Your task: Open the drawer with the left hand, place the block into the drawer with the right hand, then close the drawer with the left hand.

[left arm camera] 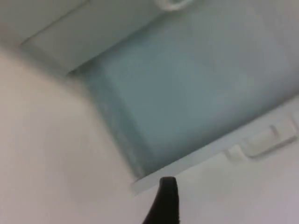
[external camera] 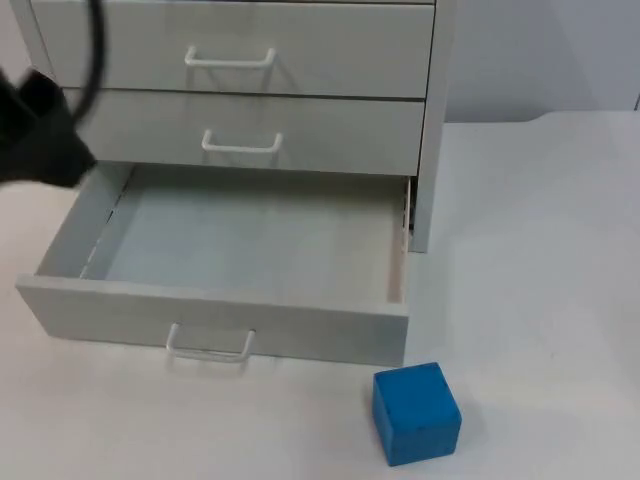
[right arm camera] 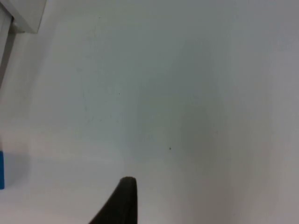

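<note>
A pale grey cabinet (external camera: 430, 120) stands at the back with its bottom drawer (external camera: 300, 335) pulled out and nothing lying inside. The drawer's white handle (external camera: 210, 345) faces the front. A blue block (external camera: 416, 413) sits on the table, just off the drawer's front right corner. My left gripper (external camera: 45, 135) hovers over the drawer's back left corner, apart from the handle. The left wrist view looks past the left gripper (left arm camera: 164, 198) into the drawer's bare floor (left arm camera: 196, 88). My right gripper (right arm camera: 122, 200) hangs over bare table, with a sliver of the block (right arm camera: 1, 170) off to its side.
Two shut drawers with white handles (external camera: 230, 58) sit above the open one. The white table (external camera: 540, 280) stretches to the right of the cabinet and block. A corner of the cabinet (right arm camera: 23, 14) appears in the right wrist view.
</note>
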Controlling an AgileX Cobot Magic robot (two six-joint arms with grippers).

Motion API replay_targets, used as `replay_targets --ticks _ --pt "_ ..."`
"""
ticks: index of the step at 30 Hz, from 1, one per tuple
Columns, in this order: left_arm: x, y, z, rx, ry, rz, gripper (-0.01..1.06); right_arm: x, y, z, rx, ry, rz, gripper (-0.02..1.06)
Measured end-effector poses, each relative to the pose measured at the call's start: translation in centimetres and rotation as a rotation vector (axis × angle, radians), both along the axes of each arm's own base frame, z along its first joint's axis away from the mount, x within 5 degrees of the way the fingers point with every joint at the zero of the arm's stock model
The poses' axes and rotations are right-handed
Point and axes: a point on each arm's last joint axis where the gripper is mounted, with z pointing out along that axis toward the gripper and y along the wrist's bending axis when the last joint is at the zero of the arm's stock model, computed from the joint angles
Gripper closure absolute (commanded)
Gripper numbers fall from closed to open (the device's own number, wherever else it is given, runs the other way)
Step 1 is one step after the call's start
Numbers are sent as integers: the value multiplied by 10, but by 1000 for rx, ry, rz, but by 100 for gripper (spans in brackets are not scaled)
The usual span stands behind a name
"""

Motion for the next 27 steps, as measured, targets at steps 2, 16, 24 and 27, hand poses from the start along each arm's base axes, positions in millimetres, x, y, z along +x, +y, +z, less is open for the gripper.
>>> replay_targets --ticks 2,16,24,27 --pt "0 22 7 -57 -11 132 31 0 0 0 0 0 0 -1" --pt "-33 88 27 -231 -84 600 31 2 1 1 20 -24 -2 -1" --pt "-59 76 35 -312 -121 545 31 0 1 0 22 -4 -1 -1" --pt "-66 71 40 -330 -136 501 31 -1 1 -1 19 19 1 -1"
